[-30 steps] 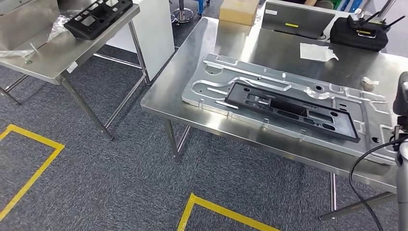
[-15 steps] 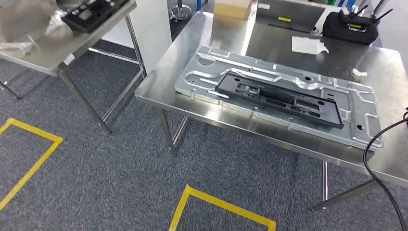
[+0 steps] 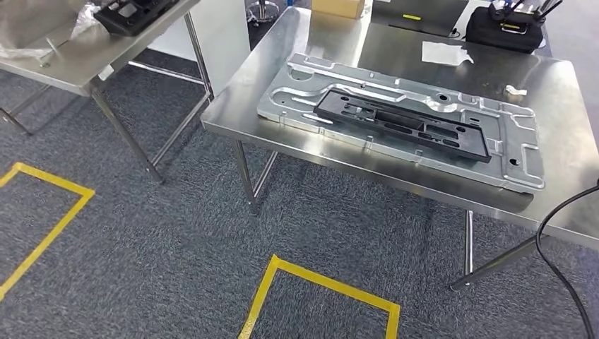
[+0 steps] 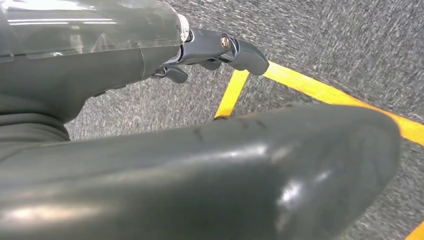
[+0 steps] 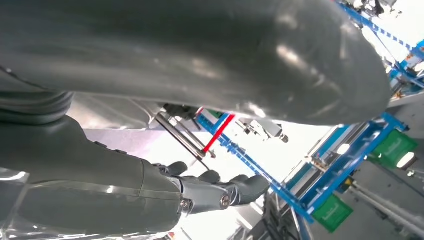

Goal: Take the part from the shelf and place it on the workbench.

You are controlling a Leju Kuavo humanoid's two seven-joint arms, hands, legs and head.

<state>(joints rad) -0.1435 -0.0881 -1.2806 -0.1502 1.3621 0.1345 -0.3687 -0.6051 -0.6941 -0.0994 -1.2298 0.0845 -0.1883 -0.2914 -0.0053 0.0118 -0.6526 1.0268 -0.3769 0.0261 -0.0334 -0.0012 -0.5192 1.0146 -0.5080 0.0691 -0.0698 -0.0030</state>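
A: Where is the part?

B: The long black plastic frame part (image 3: 402, 124), flat and full of cut-outs, lies on the large pressed silver metal panel (image 3: 523, 152), which rests on the stainless-steel worktop (image 3: 233, 116). It runs lengthwise along the panel, touching it, and nothing grips it.

A: And the left robot hand (image 4: 210, 50)?

B: In the left wrist view it hangs above grey carpet (image 3: 176, 240) crossed by yellow tape lines (image 3: 319, 284). Its dark fingers (image 4: 245, 55) are drawn in a little and hold nothing, but it counts as spread.

A: The right robot hand (image 5: 210, 192)?

B: In the right wrist view its fingers (image 5: 250, 186) reach out fairly straight, with nothing in them; it looks open. Behind it stand blue racking (image 5: 320, 180) with green tags (image 5: 330, 212).

A: Anything else on the worktop?

B: At the far edge, well apart from the panel, a black bag with aerials (image 3: 505, 28), a white crumpled sheet (image 3: 445, 53) and a brown cardboard box (image 3: 339, 7). A small white scrap (image 3: 516, 90) lies near the panel's far right corner. A black cable (image 3: 561, 247) loops down at the right.

A: And to the left?

B: A second steel table (image 3: 78, 60) carries another black moulded part (image 3: 134, 13) beside clear plastic wrap (image 3: 28, 35).
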